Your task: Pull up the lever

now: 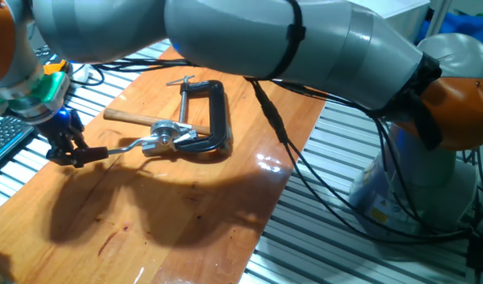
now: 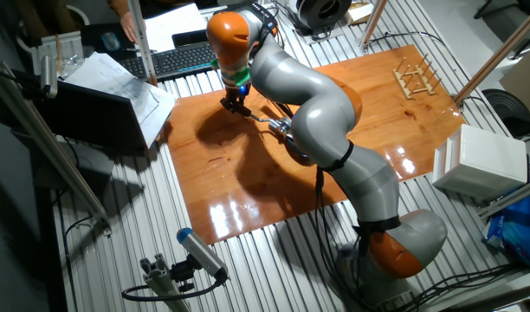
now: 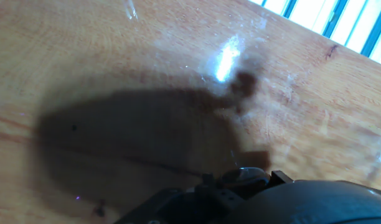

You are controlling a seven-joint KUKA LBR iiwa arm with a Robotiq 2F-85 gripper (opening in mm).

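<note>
The lever (image 1: 129,145) is a thin bent silver crank arm that runs left from a small silver hub (image 1: 164,140) on the wooden board (image 1: 170,221). Its dark knob (image 1: 98,152) lies low over the board, between my fingertips. My gripper (image 1: 82,155) comes down from the upper left and is shut on the knob. In the other fixed view the gripper (image 2: 235,106) stands at the board's far left edge, and the lever (image 2: 263,119) is a thin glint beside it. The hand view shows only the board (image 3: 147,74), a bit of the slatted metal table, my shadow and the dark gripper body (image 3: 253,199).
A black C-clamp (image 1: 212,118) lies by the hub on the board. A pale wooden-handled hammer (image 1: 131,117) lies behind it. A keyboard (image 2: 174,59) and papers (image 2: 118,82) lie beyond the board. A wooden rack (image 2: 416,78) stands on the far corner, and a white box (image 2: 481,160) beside it.
</note>
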